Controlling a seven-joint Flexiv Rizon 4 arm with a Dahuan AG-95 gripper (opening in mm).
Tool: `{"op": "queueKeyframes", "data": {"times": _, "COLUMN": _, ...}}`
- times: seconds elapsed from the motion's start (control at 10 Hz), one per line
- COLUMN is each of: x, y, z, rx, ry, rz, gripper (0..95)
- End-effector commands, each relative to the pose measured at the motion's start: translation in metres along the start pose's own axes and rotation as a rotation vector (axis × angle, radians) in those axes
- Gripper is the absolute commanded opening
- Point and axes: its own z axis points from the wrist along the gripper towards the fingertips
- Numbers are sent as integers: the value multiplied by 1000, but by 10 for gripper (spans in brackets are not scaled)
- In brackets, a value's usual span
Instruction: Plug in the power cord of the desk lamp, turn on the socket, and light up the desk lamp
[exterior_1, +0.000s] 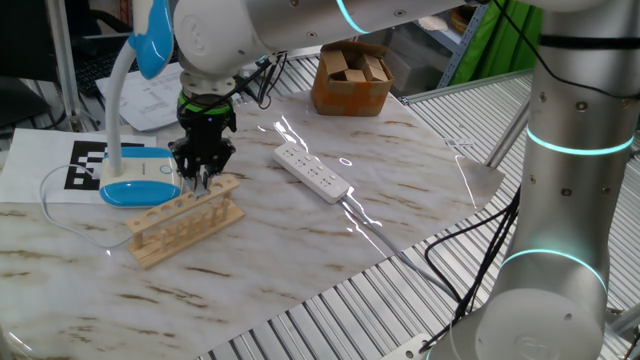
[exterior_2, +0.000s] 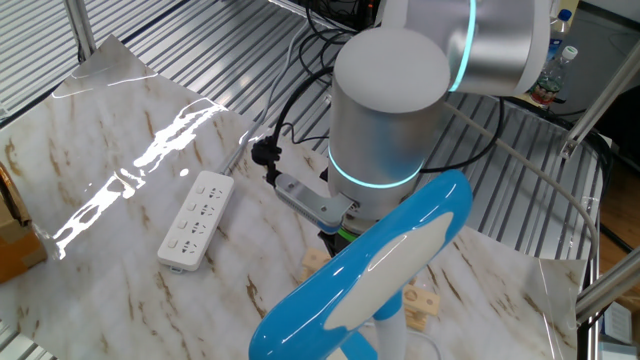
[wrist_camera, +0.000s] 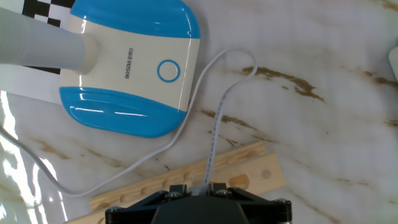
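Hand view: jaws seemingly pinch power cord (wrist_camera: 214, 134)

Bare marble lay around the socket (exterior_1: 312, 171); the wooden rack (exterior_1: 185, 220) and desk lamp (exterior_1: 140, 176) crowded the gripper (exterior_1: 203, 180).

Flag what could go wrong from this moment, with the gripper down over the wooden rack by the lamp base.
1. The gripper sits right above the wooden test-tube rack; lifting could snag or drag it.
2. The power cord runs in a loop beside the desk lamp base; pulling it toward the power strip might tug or tip the lamp.
3. The plug itself is hidden under the fingers, so a poor grasp cannot be ruled out.
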Motion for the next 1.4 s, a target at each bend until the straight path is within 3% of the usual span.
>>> {"op": "queueKeyframes", "data": {"times": 0.1, "x": 2, "y": 1, "z": -2, "rx": -1, "ry": -4, "rz": 10, "gripper": 0}}
{"op": "queueKeyframes", "data": {"times": 0.7, "x": 10, "y": 1, "z": -14, "rx": -3, "ry": -12, "rz": 57, "gripper": 0}}
{"op": "queueKeyframes", "data": {"times": 1.1, "x": 17, "y": -4, "z": -34, "rx": -31, "ry": -14, "rz": 124, "gripper": 0}}
{"op": "queueKeyframes", "data": {"times": 1.4, "x": 21, "y": -9, "z": -46, "rx": -21, "ry": -20, "rz": 203, "gripper": 0}}
